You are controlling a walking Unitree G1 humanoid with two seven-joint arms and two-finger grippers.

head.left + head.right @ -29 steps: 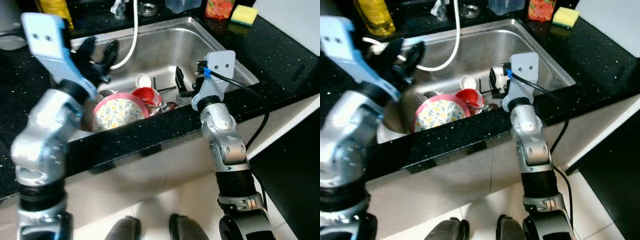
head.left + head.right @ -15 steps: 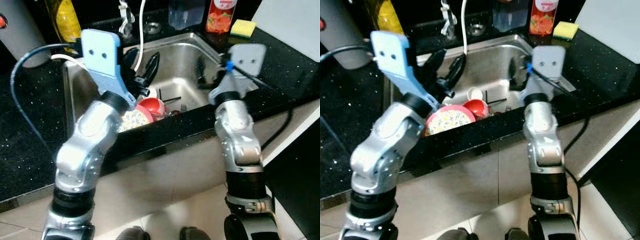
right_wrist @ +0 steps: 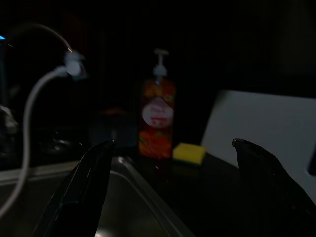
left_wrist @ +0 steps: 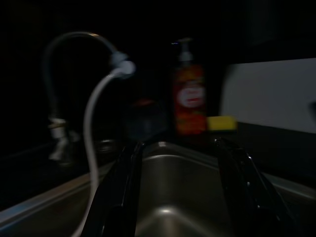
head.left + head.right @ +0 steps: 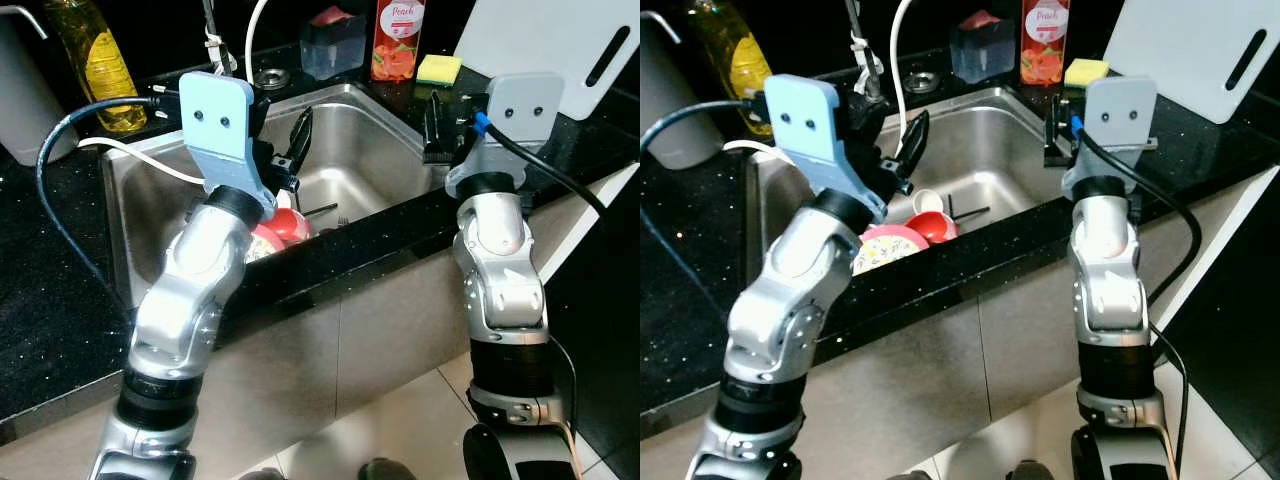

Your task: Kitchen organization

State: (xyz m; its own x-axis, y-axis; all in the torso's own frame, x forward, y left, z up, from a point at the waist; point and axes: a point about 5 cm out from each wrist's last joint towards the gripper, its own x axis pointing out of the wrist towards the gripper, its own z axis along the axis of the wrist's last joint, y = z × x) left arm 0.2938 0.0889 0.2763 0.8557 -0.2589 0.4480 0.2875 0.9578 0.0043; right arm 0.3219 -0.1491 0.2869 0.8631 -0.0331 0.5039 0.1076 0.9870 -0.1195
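Note:
A steel sink [image 5: 1010, 150] holds a floral plate [image 5: 878, 250], a red bowl [image 5: 933, 226], a white cup [image 5: 927, 201] and a dark utensil [image 5: 967, 212]. My left gripper [image 5: 285, 145] hovers open above the sink's left half, over the dishes, with nothing between its fingers [image 4: 127, 173]. My right gripper [image 5: 438, 122] is open and empty above the sink's right rim. Along its fingers [image 3: 91, 182] I see the orange soap bottle [image 3: 158, 121] and yellow sponge [image 3: 189, 153]. Much of the plate is hidden behind the counter edge and my left arm.
Behind the sink stand the faucet with a white hose [image 5: 897, 45], a dark container [image 5: 983, 47], the orange soap bottle [image 5: 1045, 40] and the sponge [image 5: 1085, 72]. A white cutting board [image 5: 1190, 50] leans at the back right. A yellow bottle [image 5: 732, 62] stands back left on the black counter [image 5: 680, 250].
The camera has tilted up and shifted. The right gripper has risen and gone from beside the red bowl to above the right rim.

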